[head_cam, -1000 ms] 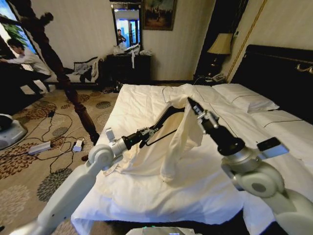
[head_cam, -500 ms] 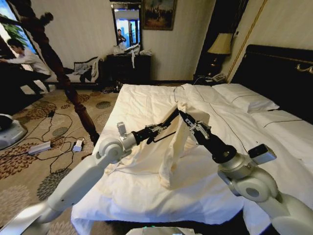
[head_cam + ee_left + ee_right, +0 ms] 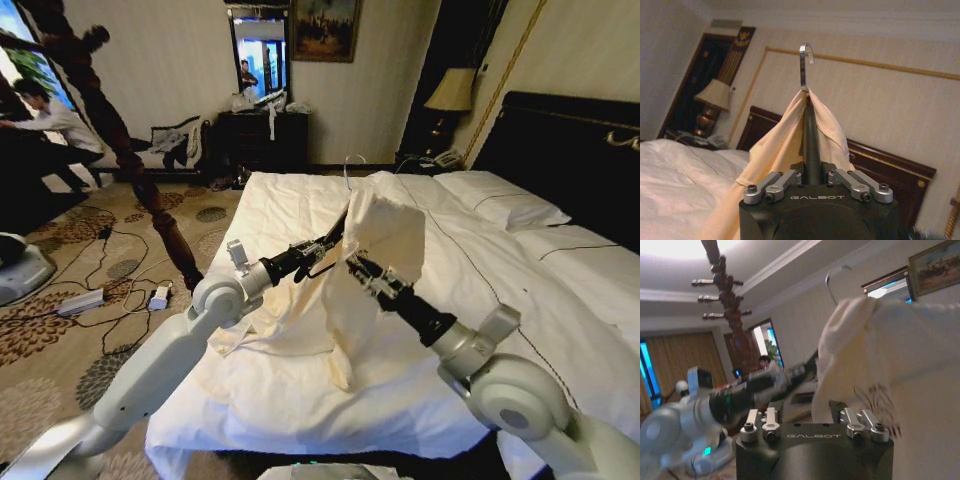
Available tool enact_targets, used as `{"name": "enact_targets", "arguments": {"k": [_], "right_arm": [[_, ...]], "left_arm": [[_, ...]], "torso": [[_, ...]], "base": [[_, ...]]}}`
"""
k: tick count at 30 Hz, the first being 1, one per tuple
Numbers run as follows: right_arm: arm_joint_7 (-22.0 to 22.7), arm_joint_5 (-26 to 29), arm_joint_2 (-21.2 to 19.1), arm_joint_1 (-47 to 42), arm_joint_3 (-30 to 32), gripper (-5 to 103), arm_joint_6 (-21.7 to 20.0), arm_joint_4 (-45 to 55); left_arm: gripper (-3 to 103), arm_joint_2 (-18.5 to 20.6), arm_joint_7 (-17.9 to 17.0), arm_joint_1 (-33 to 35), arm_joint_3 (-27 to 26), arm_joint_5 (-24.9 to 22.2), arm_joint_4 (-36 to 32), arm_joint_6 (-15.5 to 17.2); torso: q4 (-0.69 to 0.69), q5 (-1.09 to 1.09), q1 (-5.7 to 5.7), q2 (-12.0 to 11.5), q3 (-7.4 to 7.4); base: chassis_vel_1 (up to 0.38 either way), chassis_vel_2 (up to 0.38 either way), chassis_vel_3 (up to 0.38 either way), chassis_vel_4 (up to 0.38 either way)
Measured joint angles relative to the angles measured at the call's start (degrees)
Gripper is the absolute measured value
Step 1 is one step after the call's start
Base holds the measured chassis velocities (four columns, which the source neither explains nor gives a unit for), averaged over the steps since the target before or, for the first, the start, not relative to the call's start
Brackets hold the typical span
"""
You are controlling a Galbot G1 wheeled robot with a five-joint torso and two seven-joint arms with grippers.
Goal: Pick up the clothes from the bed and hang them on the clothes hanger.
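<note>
The left gripper (image 3: 322, 247) had its jaws clamped on the hanger (image 3: 805, 75), held above the bed (image 3: 300, 400). The shirt (image 3: 385, 235) was draped over one shoulder only; its tail lay on the bed. The right gripper (image 3: 362, 272) worked beside the cloth, jaws apart.

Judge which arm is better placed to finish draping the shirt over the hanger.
Right. The left pincer is shut on the clothes hanger, holding it up, while the right pincer sits against the clothes hanging from it above the bed.
</note>
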Motion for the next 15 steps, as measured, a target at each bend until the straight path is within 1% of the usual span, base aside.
{"name": "enact_targets", "arguments": {"k": [1, 2, 3, 4, 5, 6, 8, 9, 10, 11, 12, 13, 14, 15], "right_arm": [[-0.27, -0.98, -0.09, -0.35, 0.14, 56, 0.10, 0.00], [-0.27, -0.98, -0.09, -0.35, 0.14, 56, 0.10, 0.00], [-0.49, -2.41, -0.27, -0.34, 0.69, 61, 0.61, 0.01], [-0.49, -2.41, -0.27, -0.34, 0.69, 61, 0.61, 0.01], [-1.50, -3.98, -0.76, 0.35, 1.73, 67, 1.44, -0.62], [-9.21, -4.05, -3.61, 3.69, 4.99, 78, 7.33, -5.17], [-13.14, -2.28, -5.23, 4.61, 5.87, 88, 10.67, -6.72], [-13.14, -2.28, -5.23, 4.61, 5.87, 88, 10.67, -6.72], [-16.56, -0.23, -6.69, 5.05, 6.28, 94, 13.62, -7.85], [-19.69, 1.79, -7.88, 5.29, 6.49, 97, 15.57, -8.71], [-25.09, 4.59, -9.55, 5.62, 6.75, 99, 17.46, -9.96], [-32.84, 7.32, -11.51, 6.30, 7.03, 99, 18.81, -12.05], [-38.09, 8.62, -12.88, 6.86, 7.46, 100, 19.08, -13.92], [-41.50, 9.73, -14.12, 7.24, 8.02, 100, 19.04, -15.65]], "left_arm": [[16, 0.23, 0.33, -0.09, -0.62, -0.20, 0.30, -0.03], [16, 0.23, 0.33, -0.09, -0.62, -0.20, 0.30, -0.03], [16, 1.03, 1.03, -0.19, -1.44, -0.44, 0.77, -0.15], [16, 1.03, 1.03, -0.19, -1.44, -0.44, 0.77, -0.15], [16, 2.39, 2.15, -0.17, -2.33, -0.85, 1.22, -0.29], [16, 8.20, 6.49, 0.60, -4.10, -2.78, 1.84, -1.02], [16, 10.51, 9.64, 0.84, -4.45, -3.36, 2.27, -1.58], [16, 10.51, 9.64, 0.84, -4.45, -3.36, 2.27, -1.58], [16, 12.28, 13.01, 0.99, -4.67, -3.59, 2.79, -2.18], [16, 13.58, 16.17, 1.10, -4.86, -3.72, 3.34, -2.70], [16, 14.91, 21.18, 1.30, -5.04, -4.11, 4.35, -3.32], [16, 15.95, 30.83, 1.45, -5.34, -4.81, 6.59, -3.65], [16, 16.48, 38.43, 1.54, -5.77, -4.54, 8.53, -3.56], [16, 17.08, 42.89, 1.70, -6.21, -3.97, 9.99, -3.24]], "torso": [[-0.01, 0.00, 0.00, 0.00, 0.00], [-0.01, 0.00, 0.00, 0.00, 0.00], [-0.01, 0.00, 0.00, 0.00, 0.00], [-0.01, 0.00, 0.00, 0.00, 0.00], [-0.02, -0.01, -0.01, 0.00, 0.00], [0.05, 0.02, 0.00, 0.00, 0.01], [0.06, 0.00, 0.00, 0.00, 0.01], [0.06, 0.00, 0.00, 0.00, 0.01], [0.04, -0.02, 0.00, 0.00, 0.00], [0.02, -0.01, 0.00, 0.00, 0.00], [0.01, 0.01, 0.00, 0.00, 0.00], [0.00, 0.00, -0.01, 0.00, -0.01], [0.00, -0.02, -0.01, 0.00, 0.00], [0.00, -0.01, 0.00, 0.00, 0.00]], "base": [[0.000, 0.000, 0.000, 0.000], [0.000, 0.000, 0.000, 0.000], [0.000, 0.000, 0.000, 0.000], [0.000, 0.000, 0.000, 0.000], [0.000, 0.000, 0.000, 0.000], [0.000, 0.000, 0.000, 0.000], [0.000, 0.000, 0.000, 0.000], [0.000, 0.000, 0.000, 0.000], [0.000, 0.000, 0.000, 0.000], [0.000, 0.000, 0.000, 0.000], [0.000, 0.000, 0.000, 0.000], [0.000, 0.000, 0.000, 0.000], [0.000, 0.000, 0.000, 0.000], [0.000, 0.000, 0.000, 0.000]]}}
